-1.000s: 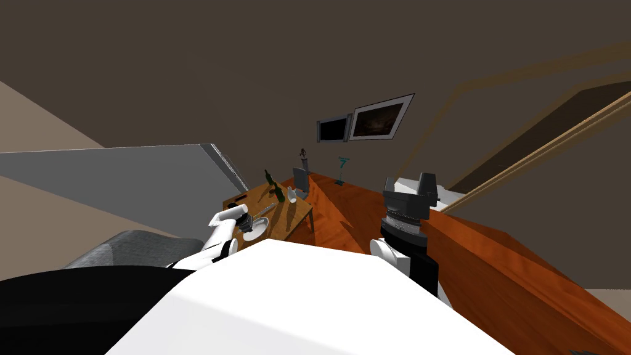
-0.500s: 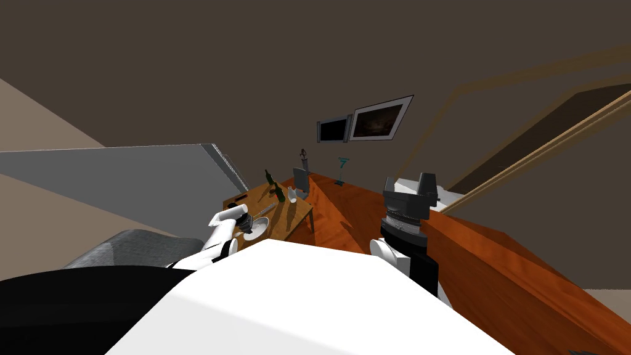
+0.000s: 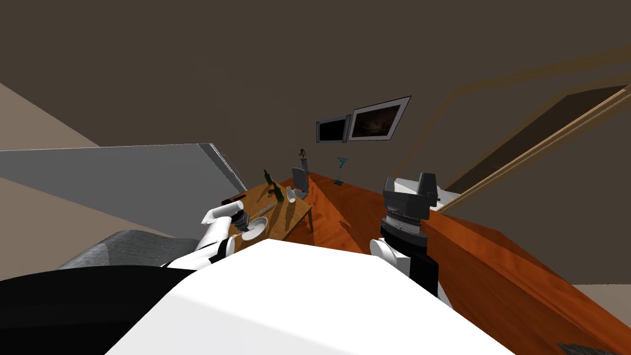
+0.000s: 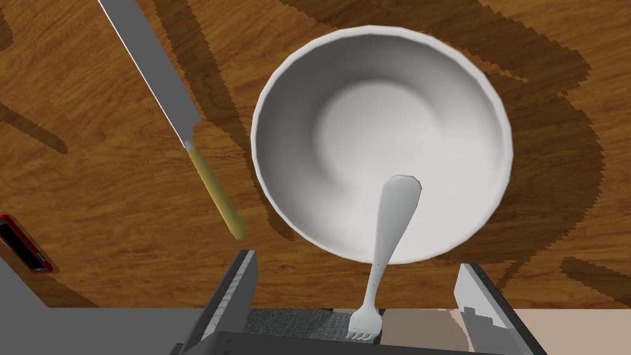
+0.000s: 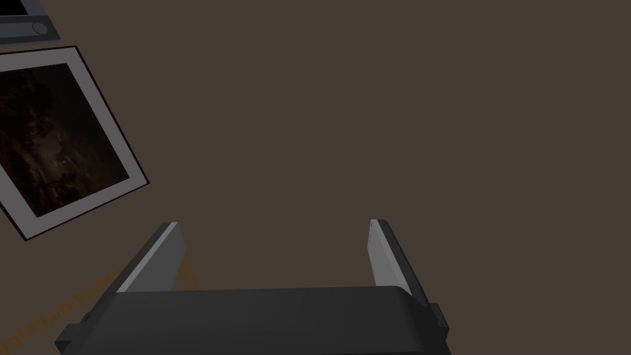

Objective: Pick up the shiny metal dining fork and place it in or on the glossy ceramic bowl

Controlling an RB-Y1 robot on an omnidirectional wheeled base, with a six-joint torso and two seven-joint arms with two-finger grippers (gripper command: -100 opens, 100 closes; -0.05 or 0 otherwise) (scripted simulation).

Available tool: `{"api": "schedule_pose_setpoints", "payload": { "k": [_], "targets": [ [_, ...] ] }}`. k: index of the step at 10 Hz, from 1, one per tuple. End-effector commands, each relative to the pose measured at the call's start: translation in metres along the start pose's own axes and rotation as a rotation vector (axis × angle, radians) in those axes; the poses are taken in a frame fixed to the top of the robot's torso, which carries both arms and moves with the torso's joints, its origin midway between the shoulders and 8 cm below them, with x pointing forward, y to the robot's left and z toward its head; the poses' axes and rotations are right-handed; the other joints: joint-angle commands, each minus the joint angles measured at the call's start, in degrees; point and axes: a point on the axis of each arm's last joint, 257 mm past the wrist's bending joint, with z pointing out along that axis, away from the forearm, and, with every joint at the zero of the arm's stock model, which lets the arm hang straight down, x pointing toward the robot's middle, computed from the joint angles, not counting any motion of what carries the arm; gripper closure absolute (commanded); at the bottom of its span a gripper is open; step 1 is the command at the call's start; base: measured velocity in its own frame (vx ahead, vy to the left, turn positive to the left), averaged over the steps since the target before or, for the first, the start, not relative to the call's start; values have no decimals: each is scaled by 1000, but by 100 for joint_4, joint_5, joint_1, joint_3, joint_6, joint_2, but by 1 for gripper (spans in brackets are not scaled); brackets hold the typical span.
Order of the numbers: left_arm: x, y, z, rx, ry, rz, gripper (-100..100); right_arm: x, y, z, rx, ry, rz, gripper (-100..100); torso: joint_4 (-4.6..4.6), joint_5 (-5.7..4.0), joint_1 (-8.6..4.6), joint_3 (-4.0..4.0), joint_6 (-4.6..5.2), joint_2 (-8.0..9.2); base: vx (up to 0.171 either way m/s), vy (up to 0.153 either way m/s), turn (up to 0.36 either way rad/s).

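**A:** Where is our fork?

**B:** The fork point(image 4: 394, 216) lies loose, with its handle end inside the white bowl point(image 4: 289, 80). Its neck crosses the rim. Its prongs stick out toward our left gripper point(image 4: 357, 262).

**A:** Are we holding it?

**B:** No. Our left fingers stand wide apart, one on each side, and neither touches it. Our right gripper point(image 5: 273, 223) is up by our right side. Its fingers are spread too, with nothing between them.

**A:** What can go wrong?

**B:** We think the fork can tip out. The prong end hangs outside the bowl, and the bowl sits right by the edge of the table point(image 4: 92, 185). If the fork slides, it may drop past that edge. We may also bump it when we pull our hand back, because the prongs are so close to the gripper's body.

**A:** What else is on the table?

**B:** The table is brown wood. A knife point(image 4: 177, 120) with a yellow handle lies just beside the bowl, not touching it. A small red-edged thing point(image 4: 21, 243) sits at the edge, but we cannot tell what it is. Dark bottles point(image 3: 278, 192) stand farther back.

**A:** And the room?

**B:** The wall is dark brown, with framed pictures point(image 3: 376, 118) on it.
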Motion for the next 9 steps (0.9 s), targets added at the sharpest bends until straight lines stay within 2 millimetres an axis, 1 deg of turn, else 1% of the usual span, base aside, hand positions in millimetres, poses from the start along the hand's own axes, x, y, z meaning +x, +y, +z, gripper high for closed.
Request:
{"api": "schedule_pose_setpoints", "payload": {
  "k": [1, 3, 4, 5, 9],
  "targets": [
    [-7, -6, -14, 0, -1, -2, -100, 0, 0, 0, 0, 0, 0, 0, 0, 0, 0, 0, 0, 0, -5, -30, -24],
    [-12, -11, -25, 1, -2, -3, -100, 0, 0, 0, 0, 0, 0, 0, 0, 0, -2, 0, -1, 0, -4, -34, -13],
    [-10, -10, -21, 3, -2, -3, -100, 0, 0, 0, 0, 0, 0, 0, 0, 0, -2, 0, 0, 0, -2, -13, 1],
    [-10, -10, -22, 1, -2, -3, 0, 0, 0, 0, 0, 0, 0, 0, -1, 2, 5, -1, 0, -1, 0, 0, 0],
    [-10, -10, -22, 1, -2, -3, 0, 0, 0, 0, 0, 0, 0, 0, -1, 4, 12, -2, -1, -3, 0, 0, 0]
  ]
}}
